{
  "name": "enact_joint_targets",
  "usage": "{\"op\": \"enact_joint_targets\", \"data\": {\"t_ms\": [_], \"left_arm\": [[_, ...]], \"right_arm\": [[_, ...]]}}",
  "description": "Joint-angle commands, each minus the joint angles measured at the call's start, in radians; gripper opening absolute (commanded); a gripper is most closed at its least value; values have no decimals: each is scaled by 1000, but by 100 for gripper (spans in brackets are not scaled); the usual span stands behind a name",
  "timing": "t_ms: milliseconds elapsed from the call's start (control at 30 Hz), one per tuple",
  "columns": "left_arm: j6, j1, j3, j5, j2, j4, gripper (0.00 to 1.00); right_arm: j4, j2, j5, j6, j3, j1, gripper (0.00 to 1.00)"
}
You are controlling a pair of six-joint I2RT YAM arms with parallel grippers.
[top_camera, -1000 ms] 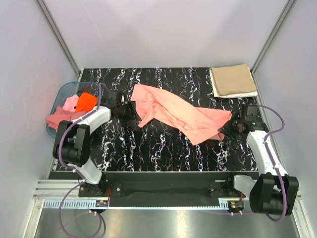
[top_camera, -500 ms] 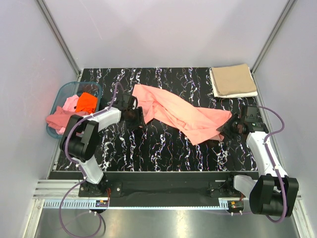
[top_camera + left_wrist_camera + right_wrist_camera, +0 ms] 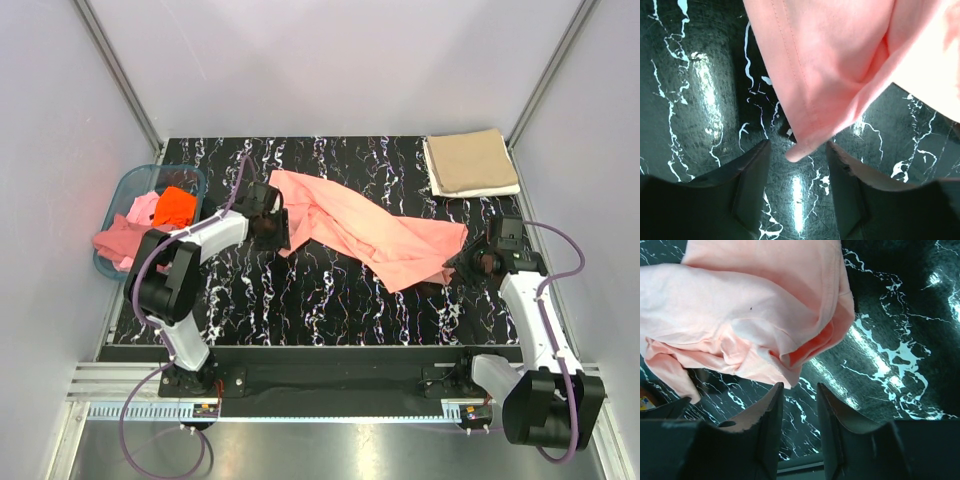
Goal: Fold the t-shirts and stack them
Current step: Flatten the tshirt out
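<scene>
The left arm (image 3: pixel 200 240) bends at the elbow and angles forward toward the centre, and the left gripper (image 3: pixel 268 222) is held low with its fingers (image 3: pixel 752 185) parted. The right arm (image 3: pixel 530 310) extends forward along the right side. The right gripper (image 3: pixel 468 262) points inward, fingers (image 3: pixel 765 415) slightly apart, gripping nothing.

In the left wrist view the salmon-pink t-shirt (image 3: pixel 840 65) runs off the top and right edges, so only one corner shows — and in the right wrist view it runs off the top and left edges. From above, the left gripper (image 3: pixel 270 226) and the right gripper (image 3: pixel 464 264) are dark against the dark table (image 3: pixel 330 300), too small to see how their fingers stand. The heap of t-shirts (image 3: pixel 150 212) in the teal basket (image 3: pixel 120 190) hides parts of itself, and the pale layer (image 3: pixel 480 191) under the tan t-shirt (image 3: pixel 470 160) is too thin to tell what it is.
</scene>
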Motion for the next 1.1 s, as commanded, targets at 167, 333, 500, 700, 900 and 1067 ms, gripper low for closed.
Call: {"op": "enact_joint_targets", "data": {"t_ms": [167, 333, 500, 700, 900, 1067], "left_arm": [[21, -8, 40, 4, 14, 20, 48], [25, -8, 48, 17, 17, 20, 25], [29, -8, 86, 33, 17, -14, 0], [80, -8, 309, -117, -63, -231, 0], [153, -8, 697, -290, -145, -509, 0], [180, -8, 864, -371, -273, -606, 0]], "right_arm": [[113, 46, -33, 31, -29, -3, 39], [165, 60, -30, 17, -41, -3, 35], [197, 69, -1, -1, -31, -3, 0], [176, 26, 88, 7, 170, -3, 0], [52, 100, 174, -7, 591, -6, 0], [-31, 111, 220, 4, 887, -8, 0]]}}
